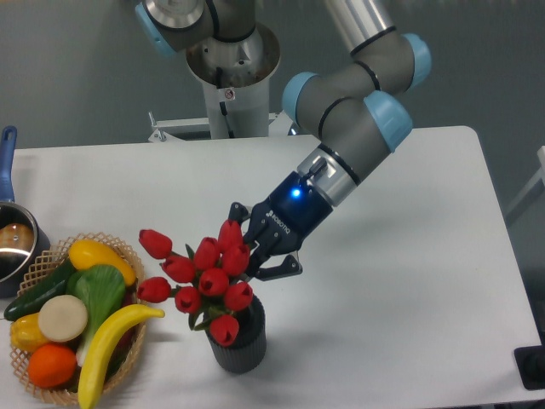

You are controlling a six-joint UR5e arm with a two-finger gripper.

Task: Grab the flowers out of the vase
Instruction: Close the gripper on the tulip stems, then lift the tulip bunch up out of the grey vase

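Flowers [200, 281] are in the grip of the robot now: the gripper [249, 253] has its two dark fingers drawn in on the right-hand side of the bunch, where the red buds meet the green stems, and no open gap shows between the fingers and the blooms. From this one view the hold looks firm, though the contact itself is partly hidden behind the petals.

Below the bunch stands the vase [237, 341], upright, and the red heads sit just above its mouth, spreading out to the left of it and wider than it. The lowest bud hangs right over the rim. Whether the stem ends are out of the vase cannot be told, since leaves and buds cover the opening; my reading is that they are at most partly drawn out.

So the reach and the grasp look done, and the lift is the part in hand. What is left, as I judge it, is to raise the bunch straight up until the stems are well clear of the vase, without tipping it over.

To the left of the vase sits a wicker basket [136, 264] with a banana [111, 341], a yellow fruit, an orange one and some green vegetables; the leftmost buds reach out over its near edge. Farther left of the vase, at the edge of the view, is a pot [10, 247] with a blue handle. Everything rests on a white table [409, 324].
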